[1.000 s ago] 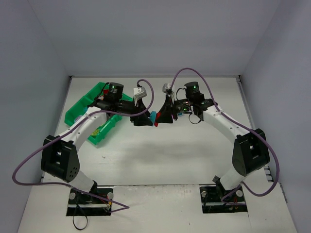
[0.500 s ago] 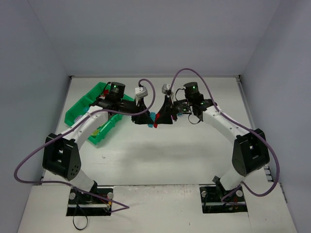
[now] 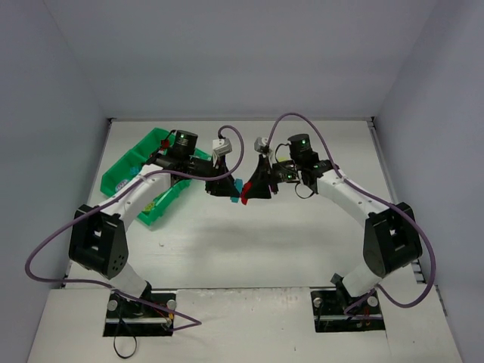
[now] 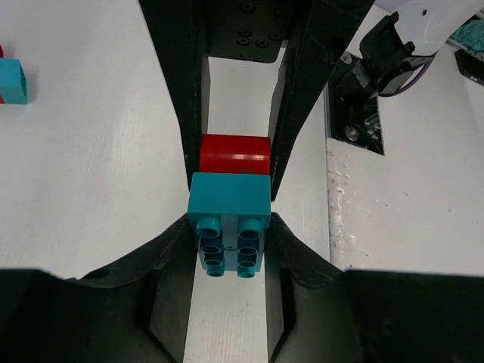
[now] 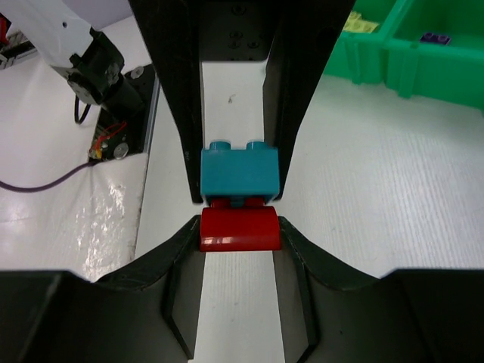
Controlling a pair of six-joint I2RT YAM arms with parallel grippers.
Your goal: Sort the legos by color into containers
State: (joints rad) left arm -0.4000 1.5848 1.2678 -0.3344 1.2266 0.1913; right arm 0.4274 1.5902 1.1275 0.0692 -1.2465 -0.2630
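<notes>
Two legos are joined above the middle of the table: a cyan brick and a red one. My left gripper is shut on the cyan brick's sides. Facing it, my right gripper is shut on the red brick, with the cyan brick just beyond. From above, the left gripper and the right gripper meet tip to tip at the pair. The green tray of containers lies at the back left.
Another cyan brick lies loose on the table at the left of the left wrist view. The right wrist view shows the tray holding a purple brick and a yellow-green one.
My left gripper has closed its fingers onto the cyan brick. The right gripper has kept its hold on the red brick.
</notes>
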